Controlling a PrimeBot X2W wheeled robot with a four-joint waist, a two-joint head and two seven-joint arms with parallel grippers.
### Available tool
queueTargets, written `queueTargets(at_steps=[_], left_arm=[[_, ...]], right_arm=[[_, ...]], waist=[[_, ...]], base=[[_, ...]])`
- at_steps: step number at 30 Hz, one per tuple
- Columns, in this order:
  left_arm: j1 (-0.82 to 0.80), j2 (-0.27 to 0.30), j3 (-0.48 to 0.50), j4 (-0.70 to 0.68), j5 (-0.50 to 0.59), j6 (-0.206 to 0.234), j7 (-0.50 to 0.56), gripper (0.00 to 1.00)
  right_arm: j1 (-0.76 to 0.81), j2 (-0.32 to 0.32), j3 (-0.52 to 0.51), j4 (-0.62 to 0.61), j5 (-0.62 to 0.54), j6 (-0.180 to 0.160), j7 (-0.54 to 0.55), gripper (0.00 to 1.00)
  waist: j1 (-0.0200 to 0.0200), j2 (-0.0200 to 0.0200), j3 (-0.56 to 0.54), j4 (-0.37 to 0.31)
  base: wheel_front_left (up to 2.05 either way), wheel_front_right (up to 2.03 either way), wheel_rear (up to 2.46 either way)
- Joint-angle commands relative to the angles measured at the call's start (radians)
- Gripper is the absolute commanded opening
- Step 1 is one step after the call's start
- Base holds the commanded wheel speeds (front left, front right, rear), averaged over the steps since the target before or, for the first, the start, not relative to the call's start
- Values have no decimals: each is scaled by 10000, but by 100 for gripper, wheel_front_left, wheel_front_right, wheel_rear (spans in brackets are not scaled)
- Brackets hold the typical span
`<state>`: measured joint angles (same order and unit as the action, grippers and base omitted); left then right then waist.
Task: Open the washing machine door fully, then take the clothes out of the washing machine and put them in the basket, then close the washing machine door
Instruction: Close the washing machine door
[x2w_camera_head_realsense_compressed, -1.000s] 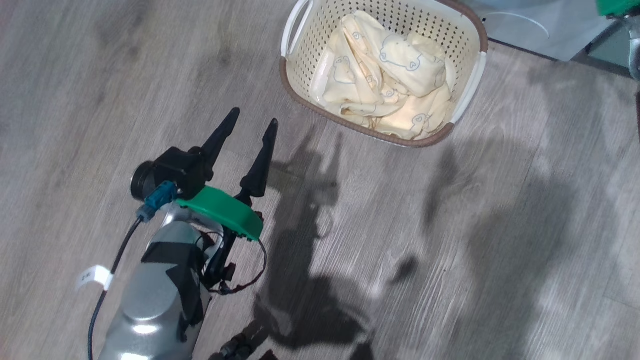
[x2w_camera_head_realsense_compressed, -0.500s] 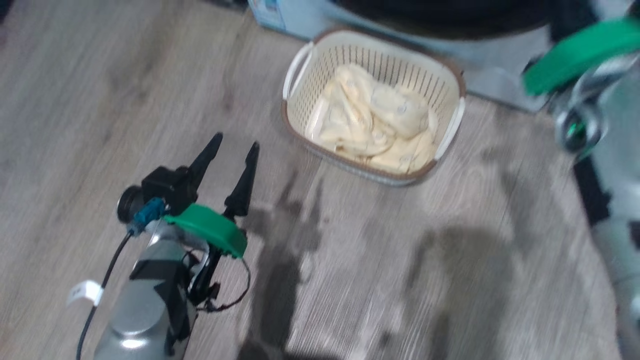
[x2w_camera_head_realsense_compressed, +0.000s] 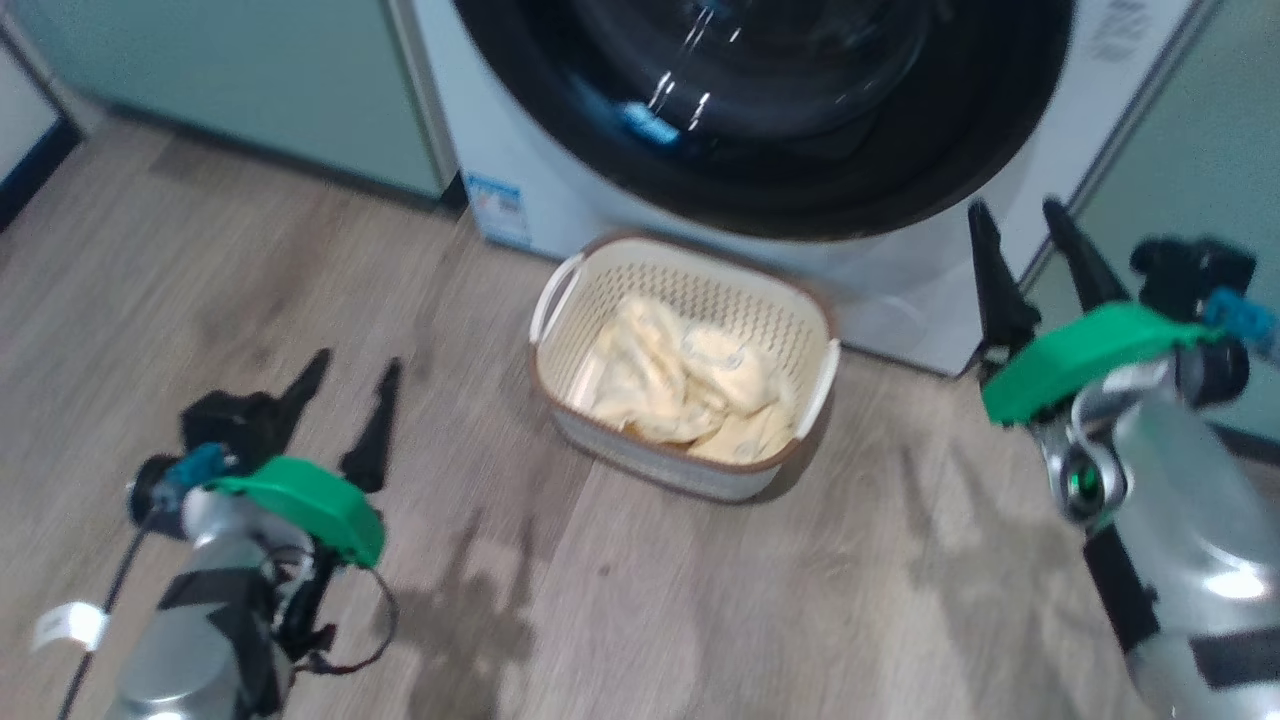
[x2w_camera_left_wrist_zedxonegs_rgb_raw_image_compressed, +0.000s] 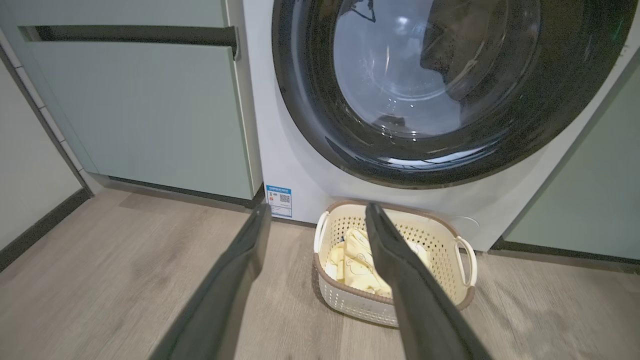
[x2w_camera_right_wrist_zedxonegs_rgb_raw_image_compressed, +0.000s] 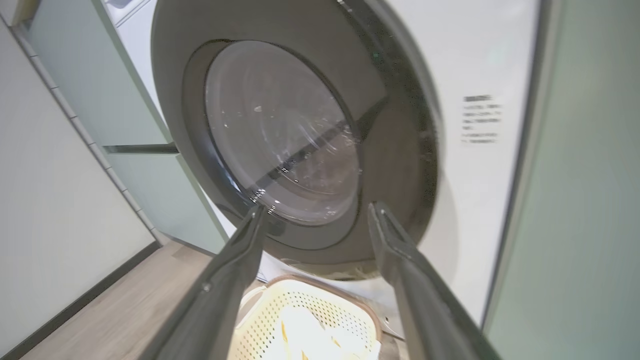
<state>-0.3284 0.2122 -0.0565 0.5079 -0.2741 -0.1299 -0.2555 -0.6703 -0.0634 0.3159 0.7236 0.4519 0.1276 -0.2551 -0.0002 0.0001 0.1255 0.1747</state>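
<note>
The washing machine (x2w_camera_head_realsense_compressed: 520, 130) stands white at the top of the head view, and its black-rimmed door (x2w_camera_head_realsense_compressed: 760, 170) lies flush against the front. In front of it, on the floor, sits the cream basket (x2w_camera_head_realsense_compressed: 650, 455) with the pale yellow clothes (x2w_camera_head_realsense_compressed: 680, 385) inside. My left gripper (x2w_camera_head_realsense_compressed: 355, 360) hangs open to the basket's left, empty. To the basket's right, my right gripper (x2w_camera_head_realsense_compressed: 1012, 208) is open and empty, near the machine's lower right corner. The left wrist view has the left gripper (x2w_camera_left_wrist_zedxonegs_rgb_raw_image_compressed: 317, 206), door (x2w_camera_left_wrist_zedxonegs_rgb_raw_image_compressed: 320, 125), basket (x2w_camera_left_wrist_zedxonegs_rgb_raw_image_compressed: 440, 240) and clothes (x2w_camera_left_wrist_zedxonegs_rgb_raw_image_compressed: 352, 255). The right wrist view has the right gripper (x2w_camera_right_wrist_zedxonegs_rgb_raw_image_compressed: 317, 206), door (x2w_camera_right_wrist_zedxonegs_rgb_raw_image_compressed: 400, 150) and basket (x2w_camera_right_wrist_zedxonegs_rgb_raw_image_compressed: 280, 310).
Pale green cabinets flank the machine on the left (x2w_camera_left_wrist_zedxonegs_rgb_raw_image_compressed: 150, 110) and on the right (x2w_camera_left_wrist_zedxonegs_rgb_raw_image_compressed: 590, 200). A blue label (x2w_camera_left_wrist_zedxonegs_rgb_raw_image_compressed: 279, 197) sits low on the machine's front. Wooden floor (x2w_camera_head_realsense_compressed: 700, 620) stretches between my arms and the basket. A white wall with dark skirting (x2w_camera_left_wrist_zedxonegs_rgb_raw_image_compressed: 40, 225) runs along the far left.
The head camera has tilted upward, so the washing machine front and cabinets have come into view. The right arm now shows at the right with its fingers apart. The left gripper stays open.
</note>
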Motion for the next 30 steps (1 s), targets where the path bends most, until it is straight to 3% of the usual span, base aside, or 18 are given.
queueTargets(at_steps=[1, 9, 22, 30], left_arm=[[-264, 436, 455, -181, -101, -8, -63, 100], [-106, 857, 803, 142, -677, -8, -63, 100], [355, 847, 731, 234, -1249, -8, -63, 100], [523, 728, 713, 360, -1149, -8, -63, 100]], right_arm=[[-55, 124, 15, -380, -90, 31, -67, 100], [1643, 43, -831, -1648, -677, 31, -67, 100], [4107, -65, -2305, -3813, -1639, 31, -67, 100], [5319, -28, -2985, -4131, -1935, 31, -67, 100]], waist=[[2, -1, -479, -385], [2, -1, -1044, -1183], [2, -1, -1527, -1980], [2, -1, -1744, -2125]], base=[[0, 0, 0], [0, 0, 0], [0, 0, 0], [0, 0, 0]])
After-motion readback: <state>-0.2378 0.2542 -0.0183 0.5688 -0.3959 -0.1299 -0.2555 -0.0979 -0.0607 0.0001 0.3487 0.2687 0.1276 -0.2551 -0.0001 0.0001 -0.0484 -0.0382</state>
